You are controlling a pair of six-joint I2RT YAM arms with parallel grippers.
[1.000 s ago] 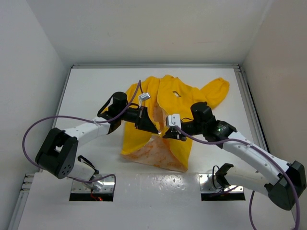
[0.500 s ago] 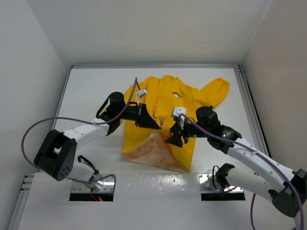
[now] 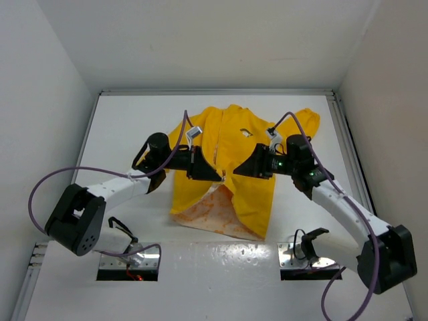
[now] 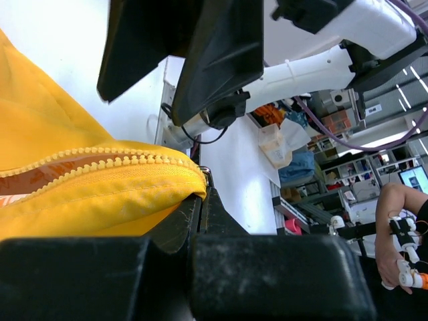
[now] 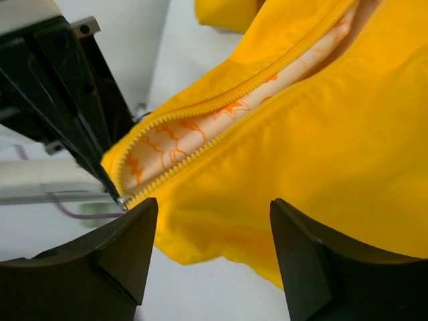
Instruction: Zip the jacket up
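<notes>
The yellow jacket [image 3: 237, 140] lies flat mid-table, its lower front spread so the pale orange-patterned lining [image 3: 204, 208] shows. My left gripper [image 3: 218, 178] is shut on the jacket's edge where the two zipper rows meet. In the left wrist view the yellow fabric [image 4: 100, 194] is pinched at the tips of the left gripper [image 4: 201, 190]. My right gripper [image 3: 237, 172] is open just right of that spot. In the right wrist view the right gripper [image 5: 212, 224] hovers over the jacket [image 5: 321, 134] and holds nothing. The zipper [image 5: 194, 157] runs off to the upper right.
White walls and a raised rim [image 3: 214, 92] enclose the white table. The jacket's right sleeve [image 3: 301, 127] reaches toward the back right. The left gripper's black fingers [image 5: 73, 114] stand close at the right wrist view's upper left. Purple cables [image 3: 73, 167] loop off both arms.
The right gripper has opened and let go of the jacket. It has moved level toward the back of the table. The left gripper has stayed shut on the jacket, shifted only slightly.
</notes>
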